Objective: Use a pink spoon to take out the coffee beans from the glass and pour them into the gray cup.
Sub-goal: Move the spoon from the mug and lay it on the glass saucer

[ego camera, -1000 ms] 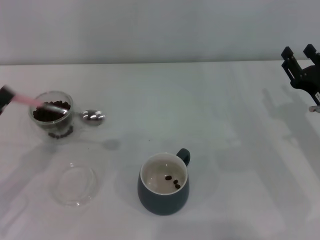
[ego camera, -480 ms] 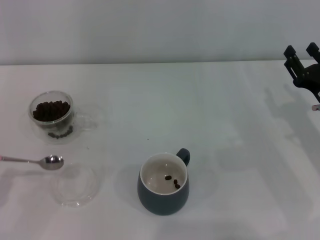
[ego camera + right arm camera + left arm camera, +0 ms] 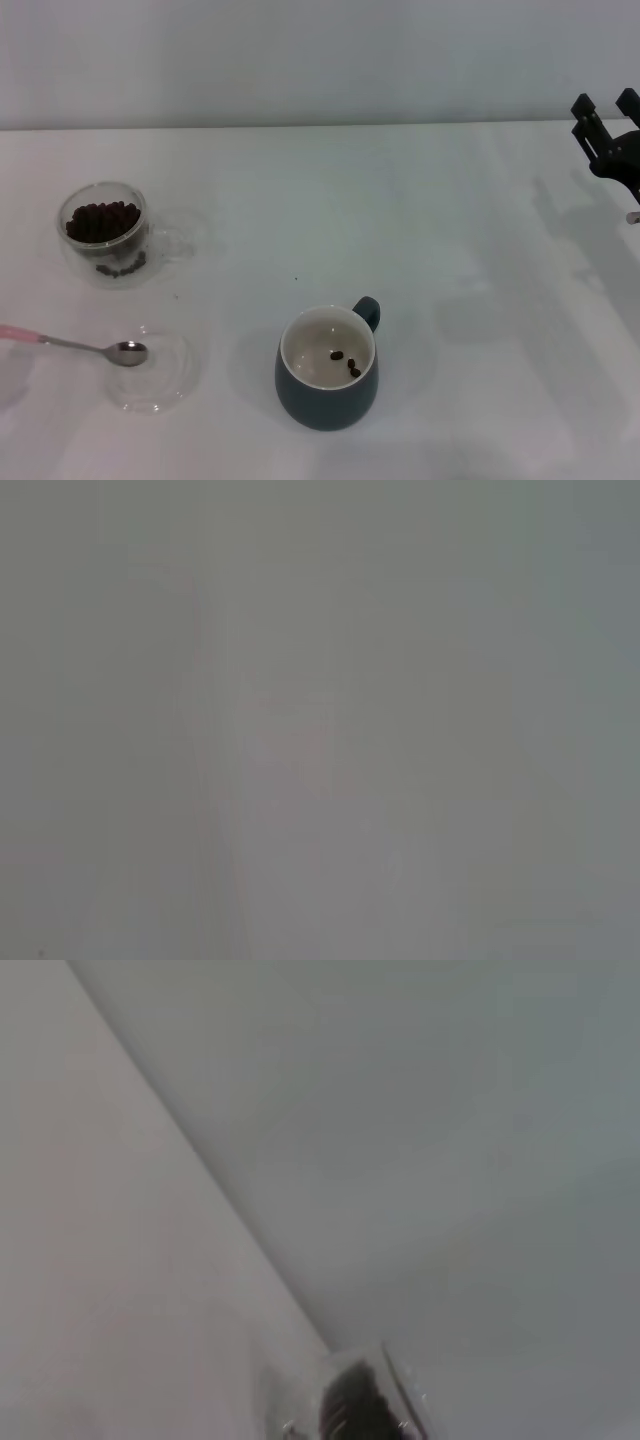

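Pink at its handle end, the pink spoon (image 3: 75, 345) reaches in from the left edge of the head view with its metal bowl over the far part of a shallow clear dish (image 3: 150, 372). The bowl looks empty, and whether it rests on the dish or hangs just above it cannot be told. The left end effector is out of sight beyond that edge, so its grip cannot be seen; presumably it has the handle.

The glass (image 3: 104, 232) stands behind the dish on the white bench (image 3: 450, 230), holding a dark heap of coffee beans (image 3: 101, 220). The gray cup (image 3: 328, 367) sits well to the right of the dish, handle turned away, with only two or three beans on its cream bottom, so most of the scooping appears to be undone. Nothing lies between glass and cup; the dish sits to the side of that line.

The right end effector (image 3: 606, 105) is parked at the far right edge, fingers apart and gripping nothing.
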